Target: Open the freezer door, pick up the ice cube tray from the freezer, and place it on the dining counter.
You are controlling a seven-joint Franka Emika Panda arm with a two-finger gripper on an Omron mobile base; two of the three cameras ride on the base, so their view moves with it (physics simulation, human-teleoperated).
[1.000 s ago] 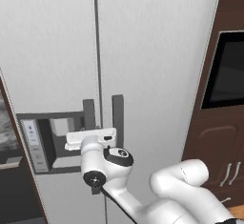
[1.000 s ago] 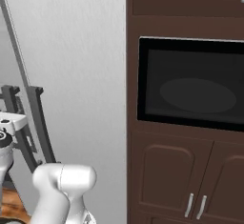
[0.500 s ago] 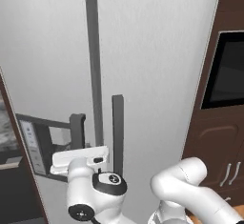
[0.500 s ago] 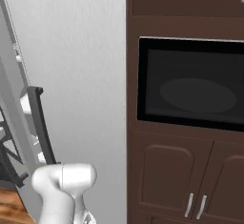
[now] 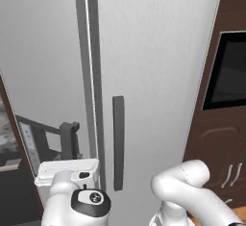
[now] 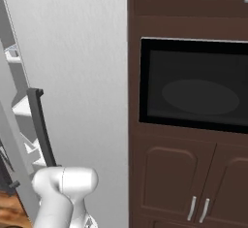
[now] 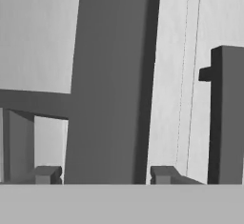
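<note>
1 tall light-grey freezer door (image 5: 43, 76), ajar; 1 dark-grey vertical bar handle (image 7: 107, 85) between the hand's (image 7: 102, 174) 2 spread fingertips (image 7: 45, 174). 1 plain grey door (image 5: 158, 66), 1 black built-in microwave (image 6: 193, 84).

Freezer door (image 5: 43, 76): tall, light grey, swung partly ajar. Its dark vertical bar handle (image 7: 107, 85) stands upright, near the recessed dispenser panel (image 5: 31, 143). Freezer (image 6: 17, 108): white shelves visible through gap.
</note>
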